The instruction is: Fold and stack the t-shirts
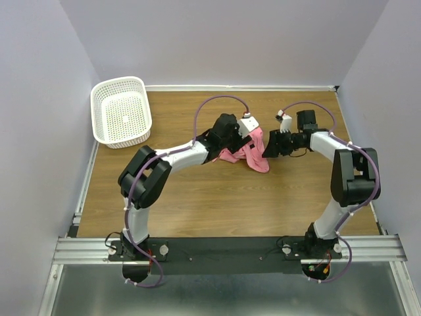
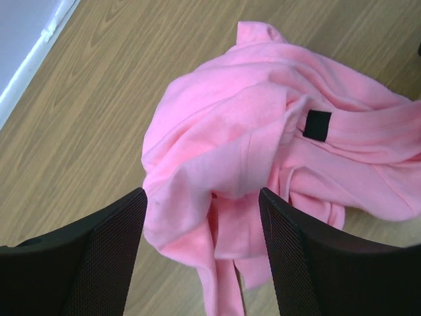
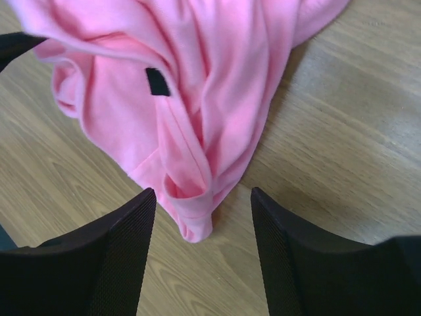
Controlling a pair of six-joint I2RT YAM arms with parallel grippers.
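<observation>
One salmon-pink t-shirt (image 1: 253, 155) lies crumpled in a heap on the wooden table, between the two grippers. In the left wrist view the t-shirt (image 2: 263, 131) shows its small dark neck label (image 2: 318, 124). My left gripper (image 2: 202, 195) is open wide, and a fold of the fabric lies between its fingers. In the top view the left gripper (image 1: 242, 141) is over the heap's left side. My right gripper (image 3: 202, 194) is open, with a rolled corner of the t-shirt (image 3: 191, 131) lying between its fingers on the table. It (image 1: 268, 146) sits at the heap's right edge.
A white perforated plastic basket (image 1: 120, 81) stands at the table's far left corner, with nothing in it. Walls close in the table at the back and on both sides. Bare wood (image 1: 217, 204) runs between the heap and the arm bases.
</observation>
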